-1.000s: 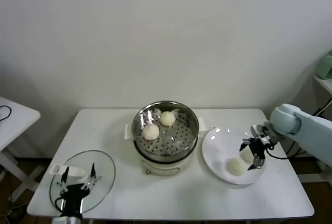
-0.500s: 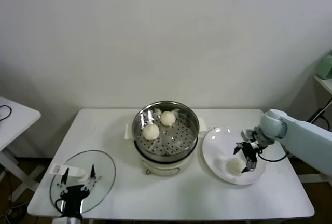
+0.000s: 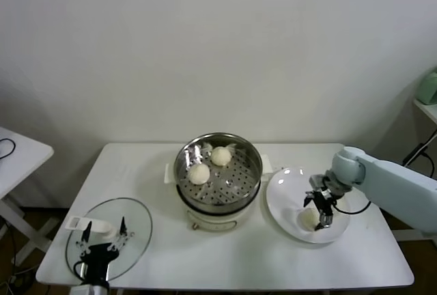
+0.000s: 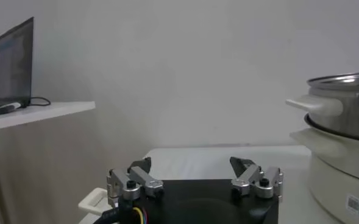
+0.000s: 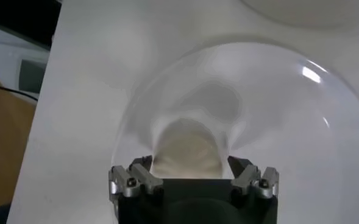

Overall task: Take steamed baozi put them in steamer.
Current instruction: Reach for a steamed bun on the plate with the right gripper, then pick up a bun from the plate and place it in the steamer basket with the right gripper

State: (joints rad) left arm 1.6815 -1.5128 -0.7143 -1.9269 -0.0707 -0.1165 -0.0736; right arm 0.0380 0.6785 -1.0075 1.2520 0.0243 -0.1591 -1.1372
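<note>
The steamer (image 3: 218, 172) stands mid-table with two steamed baozi (image 3: 199, 173) (image 3: 220, 156) on its perforated tray. To its right, on a white plate (image 3: 287, 189), lies another baozi (image 3: 308, 219). My right gripper (image 3: 321, 210) is down over that bun. In the right wrist view its jaws (image 5: 190, 161) are open and stand on either side of the baozi (image 5: 186, 145), not closed on it. My left gripper (image 3: 101, 235) waits open above the glass lid, with the steamer's side (image 4: 344, 122) off to one side of it.
The glass lid (image 3: 133, 216) with its white handle (image 3: 92, 225) lies at the table's front left corner. A second white table (image 3: 17, 155) stands off to the left. The plate lies close to the table's right end.
My right gripper has moved left and down across the plate, from beside the baozi to straddling it. Its jaws stayed open. The left arm has not moved.
</note>
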